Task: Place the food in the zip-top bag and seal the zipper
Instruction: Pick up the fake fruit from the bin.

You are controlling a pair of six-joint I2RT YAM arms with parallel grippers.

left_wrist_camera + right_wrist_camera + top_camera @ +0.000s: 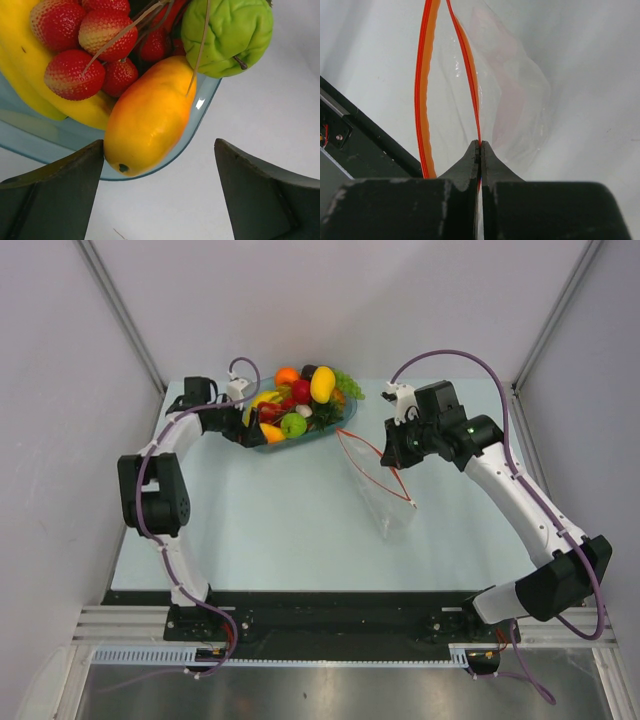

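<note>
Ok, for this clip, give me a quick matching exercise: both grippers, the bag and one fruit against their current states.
Column one:
1. left gripper
2. right gripper
3. zip-top bag
4. orange-yellow mango

Column two:
A. shut on the zipper
B. lying in the teal tray, at its rim
C. open, close beside the tray
D. mouth parted, no food inside

Pairs: 1-C, 2-A, 3-D, 4-B
</note>
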